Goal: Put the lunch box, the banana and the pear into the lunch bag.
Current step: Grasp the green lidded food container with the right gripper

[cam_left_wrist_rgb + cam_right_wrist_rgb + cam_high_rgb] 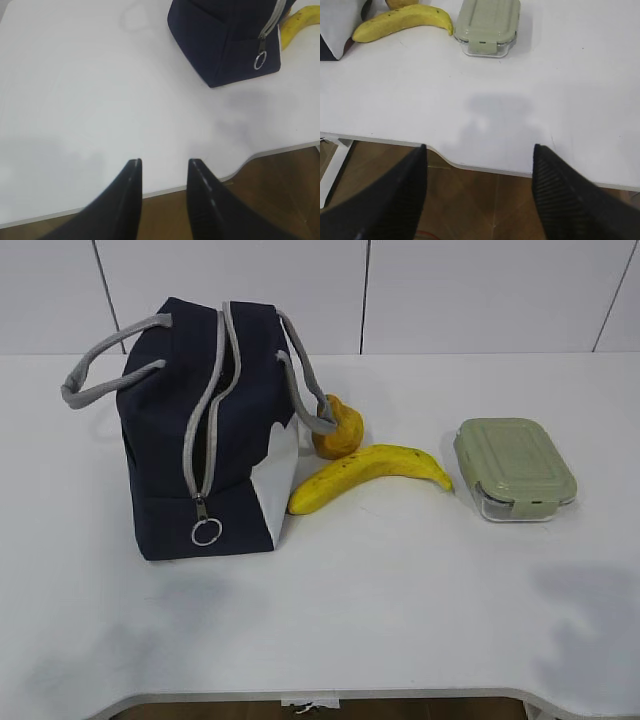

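Observation:
The navy lunch bag (200, 440) stands at the left of the white table, its zipper partly open and its ring pull (206, 532) hanging low. It also shows in the left wrist view (220, 40). The pear (338, 430) lies behind the banana (370, 475), next to the bag's white corner. The lunch box (514, 467) with its sage-green lid sits to the right; the right wrist view shows it (487, 22) beside the banana (402, 22). My left gripper (164, 164) is open and empty over the table's front edge. My right gripper (480, 149) is wide open and empty, also at the front edge.
The white table (400, 600) has a notched front edge, with brown floor below it (485, 205). A white tiled wall (450, 290) stands behind. Neither gripper shows in the exterior view.

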Robot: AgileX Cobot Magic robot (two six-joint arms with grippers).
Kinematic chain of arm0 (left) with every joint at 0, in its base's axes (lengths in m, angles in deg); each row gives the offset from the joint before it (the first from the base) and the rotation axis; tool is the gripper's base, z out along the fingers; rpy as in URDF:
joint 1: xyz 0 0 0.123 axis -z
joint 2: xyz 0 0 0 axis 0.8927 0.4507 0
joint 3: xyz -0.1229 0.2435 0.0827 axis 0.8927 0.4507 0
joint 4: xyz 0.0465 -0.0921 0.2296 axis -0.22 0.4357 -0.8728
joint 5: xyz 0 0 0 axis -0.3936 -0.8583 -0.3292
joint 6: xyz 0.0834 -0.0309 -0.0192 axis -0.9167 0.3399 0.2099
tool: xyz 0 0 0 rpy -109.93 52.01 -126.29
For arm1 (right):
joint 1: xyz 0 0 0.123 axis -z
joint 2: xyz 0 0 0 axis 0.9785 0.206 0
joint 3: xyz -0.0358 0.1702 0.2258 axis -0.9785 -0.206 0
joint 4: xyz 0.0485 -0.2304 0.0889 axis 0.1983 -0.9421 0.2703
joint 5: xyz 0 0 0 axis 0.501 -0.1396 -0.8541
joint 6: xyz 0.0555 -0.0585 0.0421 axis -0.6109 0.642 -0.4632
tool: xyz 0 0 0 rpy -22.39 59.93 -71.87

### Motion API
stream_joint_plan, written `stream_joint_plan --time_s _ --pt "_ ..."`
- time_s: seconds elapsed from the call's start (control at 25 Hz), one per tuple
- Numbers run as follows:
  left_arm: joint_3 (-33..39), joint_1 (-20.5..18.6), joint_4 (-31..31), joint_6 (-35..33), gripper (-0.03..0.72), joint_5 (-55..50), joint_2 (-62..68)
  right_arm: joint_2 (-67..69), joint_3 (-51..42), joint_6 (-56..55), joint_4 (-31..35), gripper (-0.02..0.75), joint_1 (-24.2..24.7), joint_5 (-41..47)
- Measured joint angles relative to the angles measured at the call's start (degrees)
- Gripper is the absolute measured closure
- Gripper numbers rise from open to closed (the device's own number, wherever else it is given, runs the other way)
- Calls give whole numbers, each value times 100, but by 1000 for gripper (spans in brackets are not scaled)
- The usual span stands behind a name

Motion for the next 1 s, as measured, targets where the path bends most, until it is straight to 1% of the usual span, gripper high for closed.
stream_joint_plan --time_s 0.2,0.4,0.44,0.6,0.72,0.84,1.0 --pt "0 0 5 0 452 0 0 1072 0 -801 -342 230 0 -277" --pt "0 0 5 0 451 0 0 2124 25 -1247 -514 230 0 -424" --pt "0 0 5 0 451 0 0 2161 25 -1286 -533 230 0 -425" --pt "0 0 5 0 451 0 0 3127 407 -1853 -1338 230 0 -561" --pt "0 0 5 0 450 0 0 3707 788 -2027 -1725 230 0 -598" --pt "0 0 14 0 449 0 0 4423 1318 -2076 -1841 230 0 -647" --pt "0 0 14 0 449 0 0 5224 2022 -1996 -1839 230 0 -660"
